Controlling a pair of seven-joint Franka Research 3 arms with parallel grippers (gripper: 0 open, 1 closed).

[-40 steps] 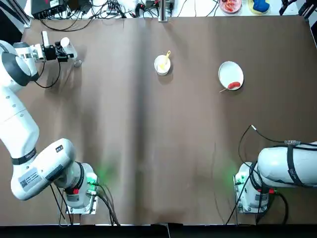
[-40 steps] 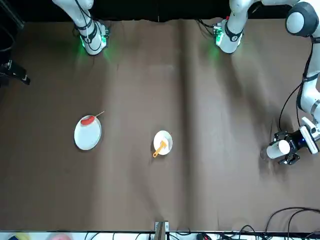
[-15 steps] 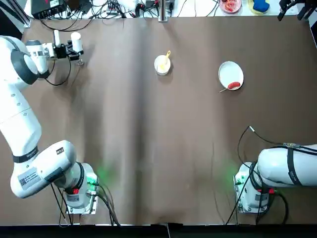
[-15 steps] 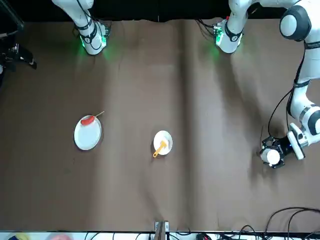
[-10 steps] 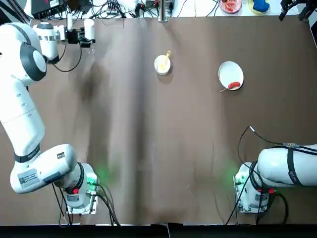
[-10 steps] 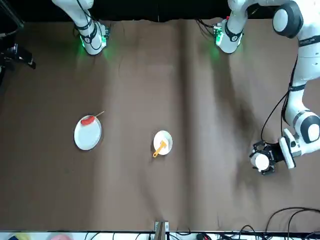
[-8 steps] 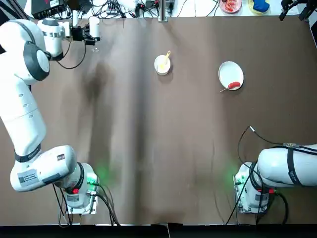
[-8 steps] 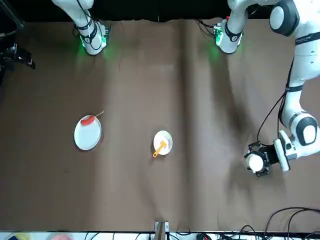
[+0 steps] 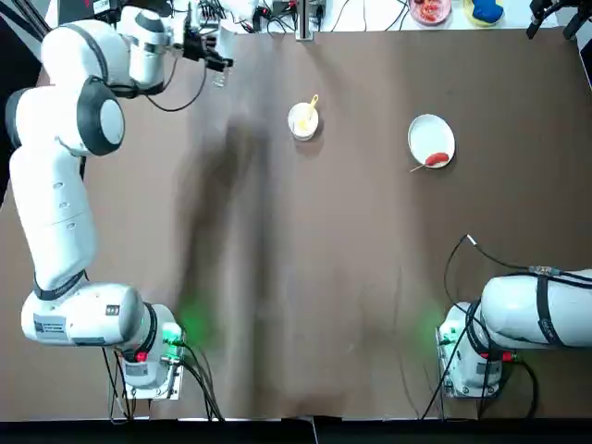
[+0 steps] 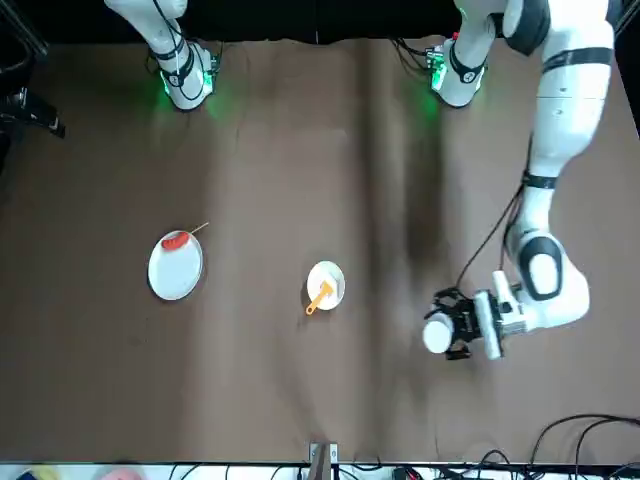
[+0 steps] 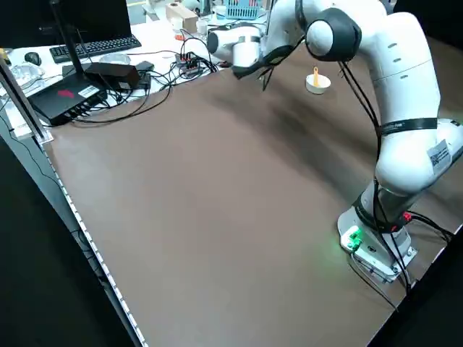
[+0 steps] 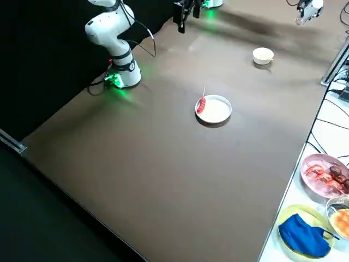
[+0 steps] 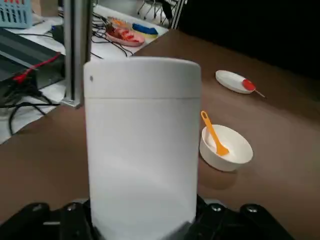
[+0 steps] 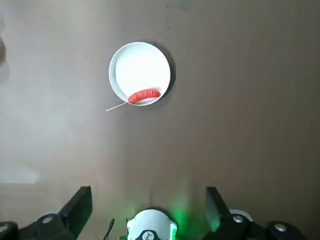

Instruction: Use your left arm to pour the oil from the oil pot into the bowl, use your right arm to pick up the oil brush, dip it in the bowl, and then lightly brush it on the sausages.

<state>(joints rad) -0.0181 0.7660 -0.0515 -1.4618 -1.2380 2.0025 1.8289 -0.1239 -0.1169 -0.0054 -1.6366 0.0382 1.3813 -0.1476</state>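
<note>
Swinging in from the far left edge, the left pincer [image 10: 452,335] carried the bottle [image 13: 141,145] clamped upright toward the bowl [image 9: 303,120], brush [image 9: 311,107] resting inside; next it needed tipping over the rim, while the right pincer [image 14: 149,200] hung released above the sausage [image 14: 144,95].

Oil pot [image 13: 142,150] filled the middle of the left wrist view, white cap end toward the camera, clamped at its base in the left gripper [image 13: 142,227]. Past it the bowl [image 13: 231,155] sat on the brown table [image 13: 280,130], oil brush [image 13: 214,133] resting inside, yellow handle leaning over the rim. Farther off: white plate [image 13: 231,80] with the sausage [image 13: 248,85] at its edge, stick poking off the plate. A metal post [image 13: 77,50], black cables [image 13: 22,100] and a blue basket [image 13: 15,12] stood off the table edge.
</note>
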